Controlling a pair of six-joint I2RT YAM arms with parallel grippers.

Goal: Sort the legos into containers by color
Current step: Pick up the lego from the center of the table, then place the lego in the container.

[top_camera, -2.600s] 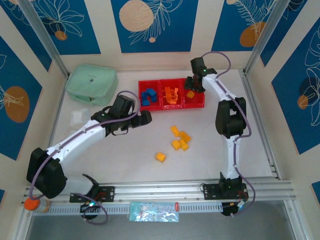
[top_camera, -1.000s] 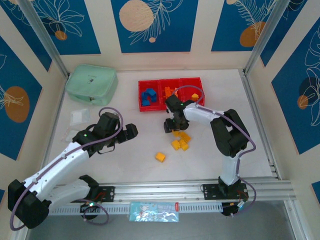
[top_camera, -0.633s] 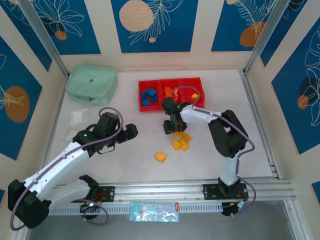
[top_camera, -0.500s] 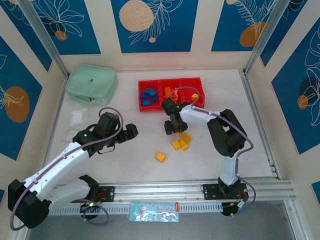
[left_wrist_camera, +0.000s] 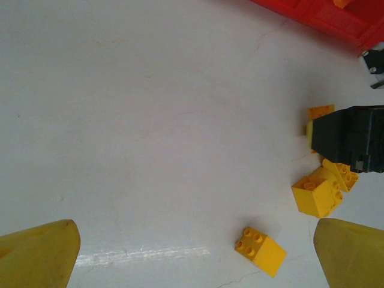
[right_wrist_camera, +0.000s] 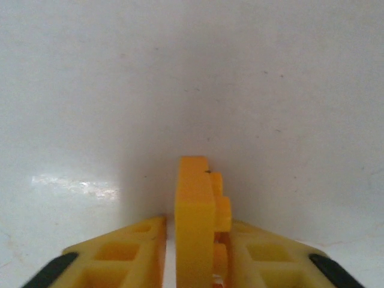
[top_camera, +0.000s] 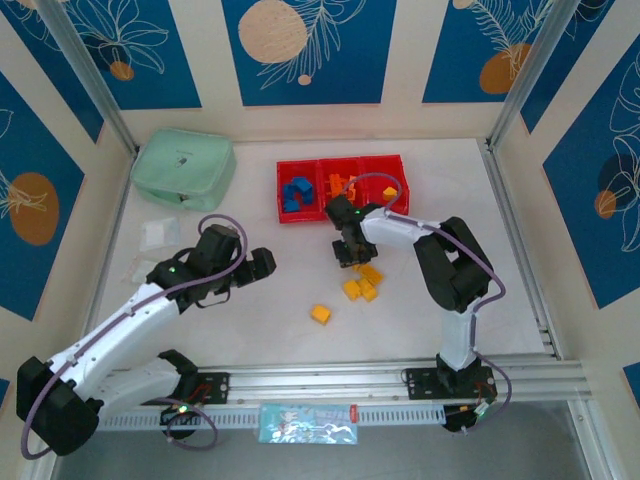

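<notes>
At mid-desk, right pincer [top_camera: 348, 260]: lowered to the white desk [top_camera: 250, 330] just on the near side of the red tray [top_camera: 340, 160], closing around a brick [right_wrist_camera: 195, 204].
In its jaws, brick not yet held: yellow, standing on edge between the two yellow fingers [right_wrist_camera: 120, 258], studs turned right in the wrist view. Whether it touches the desk cannot be told.
Near side, loose yellow bricks [top_camera: 362, 285]: a small cluster just near and right of the right pincer. A lone brick [top_camera: 320, 314] lies further near and to the left.
Far centre, red tray: three joined bins, with blue bricks [top_camera: 295, 193] in the left one, orange pieces [top_camera: 343, 184] in the middle and a single yellow brick [top_camera: 389, 193] in the right.
Left of centre, left pincer [top_camera: 262, 263]: hovers well apart from the cluster, spread wide and holding nothing.
Far left corner, mint-green pouch [top_camera: 183, 165]: lies clear of the tray.
</notes>
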